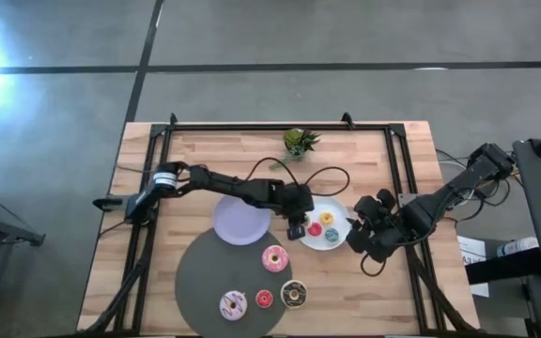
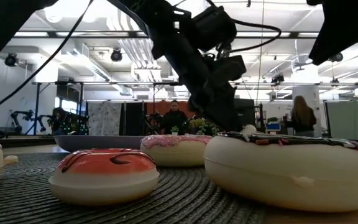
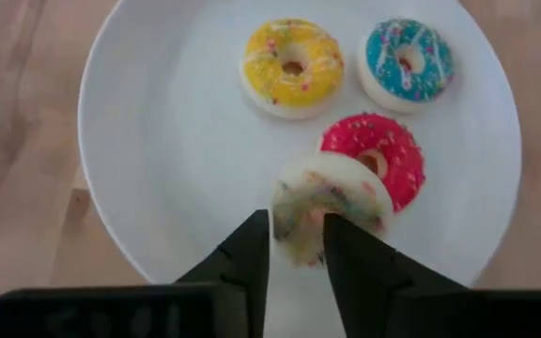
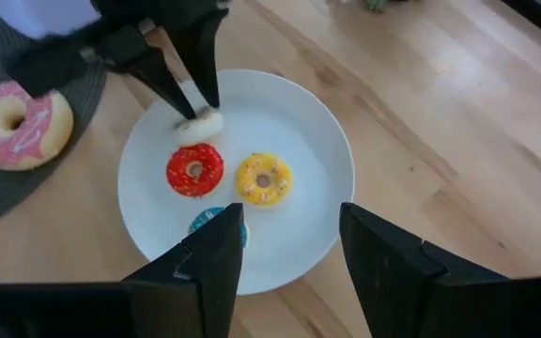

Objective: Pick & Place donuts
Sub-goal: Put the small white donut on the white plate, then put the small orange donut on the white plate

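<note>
Now the left gripper [image 3: 296,242] jaws release a pale donut [image 3: 332,202] beside the red donut [image 3: 376,155] on the white plate [image 3: 158,141]; right gripper [image 4: 289,235] jaws gape.

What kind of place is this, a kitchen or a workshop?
Probably an open robotics lab or office: the low view shows exposed ceiling ducts, people standing behind, and toy donuts on a wooden table.

On the white plate [image 4: 317,188], the side away from the left gripper [image 4: 191,99] isn't bare — red [image 4: 194,171], yellow [image 4: 263,180] and teal donuts [image 4: 207,222] sit from the middle toward that side.
</note>
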{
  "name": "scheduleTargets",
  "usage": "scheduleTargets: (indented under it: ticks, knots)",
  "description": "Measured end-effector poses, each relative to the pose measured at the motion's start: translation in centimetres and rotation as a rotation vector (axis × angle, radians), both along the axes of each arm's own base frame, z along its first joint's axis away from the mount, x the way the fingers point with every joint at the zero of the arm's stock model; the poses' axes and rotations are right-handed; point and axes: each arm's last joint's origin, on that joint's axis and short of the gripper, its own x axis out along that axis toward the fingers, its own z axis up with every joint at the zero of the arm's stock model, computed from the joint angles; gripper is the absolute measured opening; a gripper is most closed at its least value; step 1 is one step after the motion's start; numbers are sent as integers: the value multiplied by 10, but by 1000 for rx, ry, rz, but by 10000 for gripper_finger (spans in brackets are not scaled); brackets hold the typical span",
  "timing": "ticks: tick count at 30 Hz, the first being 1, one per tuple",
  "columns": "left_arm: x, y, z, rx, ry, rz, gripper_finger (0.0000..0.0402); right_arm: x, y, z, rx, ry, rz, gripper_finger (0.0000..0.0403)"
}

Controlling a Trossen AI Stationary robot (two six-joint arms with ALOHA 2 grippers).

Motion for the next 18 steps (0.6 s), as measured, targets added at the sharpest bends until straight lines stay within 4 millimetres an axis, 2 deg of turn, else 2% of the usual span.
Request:
scheduleTargets:
  ticks: [4, 9, 11, 13, 18]
  knots:
    - [-6, 0, 4, 12, 15, -9, 90, -1, 0, -1, -8, 28, 21, 169]
    - [-25, 0, 35, 17, 6, -12, 92, -3, 0, -3, -4, 54, 33, 169]
    - [-42, 0, 46, 18, 13, -13, 92, -4, 0, -3, 6, 65, 38, 169]
    - [-64, -4, 48, -7, 38, -18, 92, -4, 1, -4, 9, 77, 49, 169]
    - [-128, -37, 33, -152, 86, -85, 92, -2, 3, -6, 15, 114, 120, 169]
